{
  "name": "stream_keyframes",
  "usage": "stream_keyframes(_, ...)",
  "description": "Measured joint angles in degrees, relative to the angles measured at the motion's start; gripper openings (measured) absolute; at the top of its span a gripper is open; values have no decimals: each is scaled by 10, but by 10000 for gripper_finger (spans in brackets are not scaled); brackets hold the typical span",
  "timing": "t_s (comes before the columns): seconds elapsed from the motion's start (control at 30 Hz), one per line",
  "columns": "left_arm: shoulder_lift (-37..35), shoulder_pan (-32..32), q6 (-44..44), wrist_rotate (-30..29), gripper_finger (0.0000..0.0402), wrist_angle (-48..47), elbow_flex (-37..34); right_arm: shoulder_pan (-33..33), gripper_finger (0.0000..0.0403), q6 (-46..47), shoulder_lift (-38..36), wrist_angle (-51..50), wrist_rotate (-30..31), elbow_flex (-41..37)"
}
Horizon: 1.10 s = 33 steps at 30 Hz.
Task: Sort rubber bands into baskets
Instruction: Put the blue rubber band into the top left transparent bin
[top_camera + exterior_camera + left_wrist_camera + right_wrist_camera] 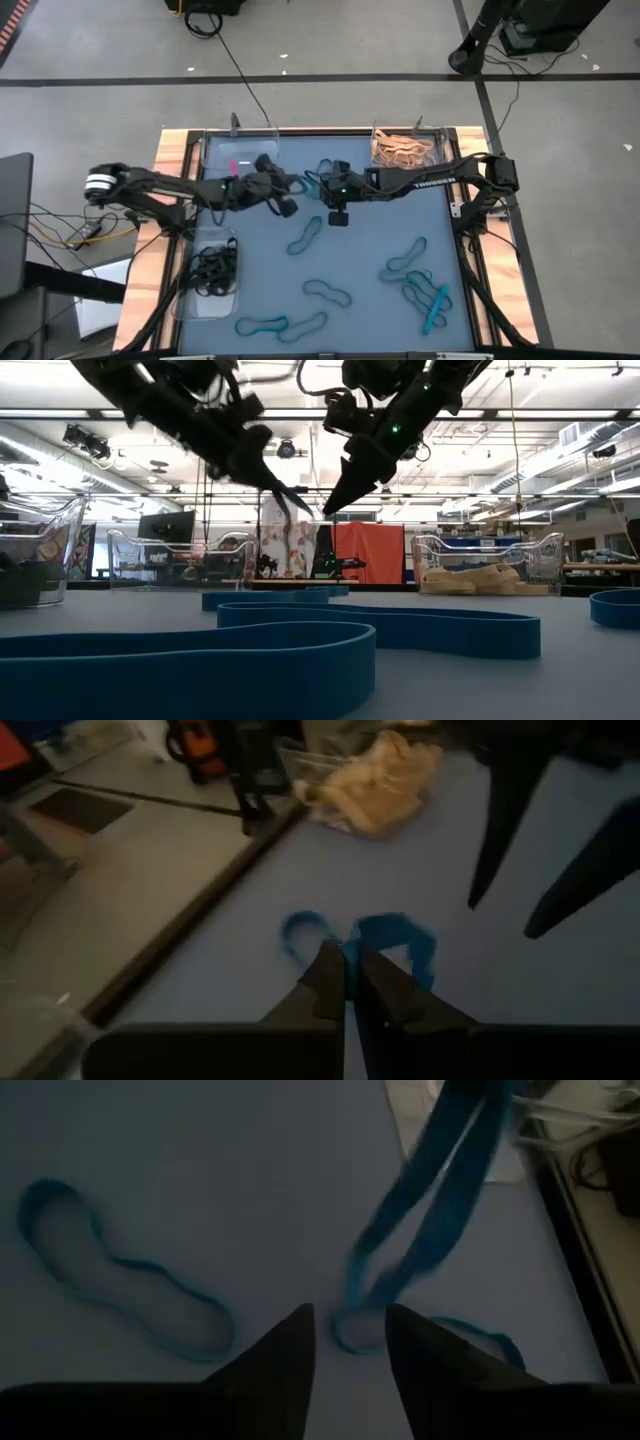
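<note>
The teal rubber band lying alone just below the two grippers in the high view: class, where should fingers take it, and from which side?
Grip the teal rubber band at its narrow waist, coming straight down from above. It lies flat on the table in a pinched figure-eight, so both strands probably fit between the fingers there.

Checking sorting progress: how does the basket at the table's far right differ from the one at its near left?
The far-right basket holds tan rubber bands; the near-left basket holds black rubber bands. The far-right basket sits against the far edge; the near-left basket sits along the left edge. Both are clear, shallow trays.
</note>
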Motion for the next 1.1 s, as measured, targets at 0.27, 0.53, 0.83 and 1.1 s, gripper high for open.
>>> stream_keyframes(0.27,-114,37,5,-29,13,-78,0,1,136,3,0,31,-32,-18)
stream_keyframes(0.53,-157,55,-27,-145,18,-184,-6,9,130,0,2,181,-88,-119)
stream_keyframes(0.83,-160,122,-94,-200,20,-266,-7,-4,129,25,37,259,-80,-144)
stream_keyframes(1.1,-149,200,-120,-184,20,-298,-7,-17,129,42,102,302,-63,-144)
